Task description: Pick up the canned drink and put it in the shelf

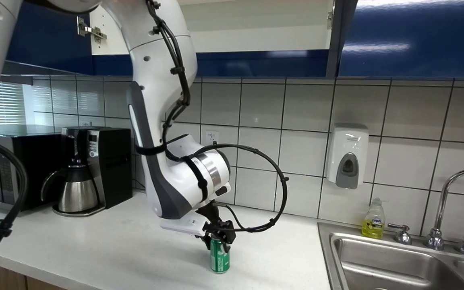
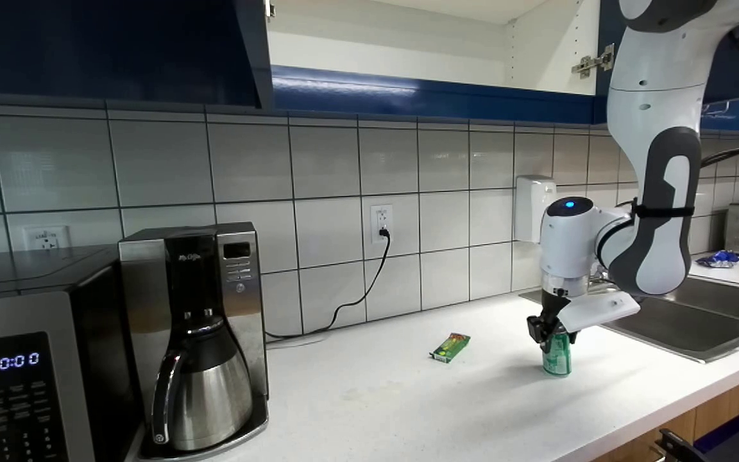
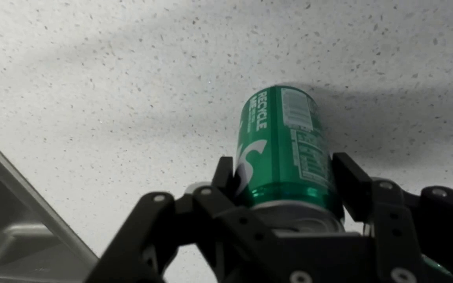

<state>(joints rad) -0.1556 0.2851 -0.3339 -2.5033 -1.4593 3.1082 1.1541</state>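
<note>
The black two-fingered claw [image 3: 282, 167] (wrist view) grips an upright green cylindrical metal drink can [image 3: 279, 135] by its sides. The can stands on the speckled white tabletop [image 3: 124, 94], lower than the pale, blue-edged cabinet shelf [image 1: 260, 32].

Both exterior views face the off-white tiled wall [image 1: 306, 155] across the pale counter surface [image 1: 95, 241], from above that surface and below the open pale shelf with a blue lower edge [image 1: 264, 28]. In an exterior view the stainless-steel sink [image 1: 327, 241] is near at the right and the black-and-steel coffee maker [image 1: 113, 173] farther back at the left; in an exterior view the black-and-silver microwave [image 2: 49, 350] and the coffee maker are close at the left, the sink farther off. Both share the white-and-grey robot arm [image 1: 155, 80]. The wrist view slants down closely onto the green metal drink can [image 3: 285, 141], its silver top nearest, the black tool [image 3: 283, 167] entering from below; it shares can, surface and sink with both exterior views.
</note>
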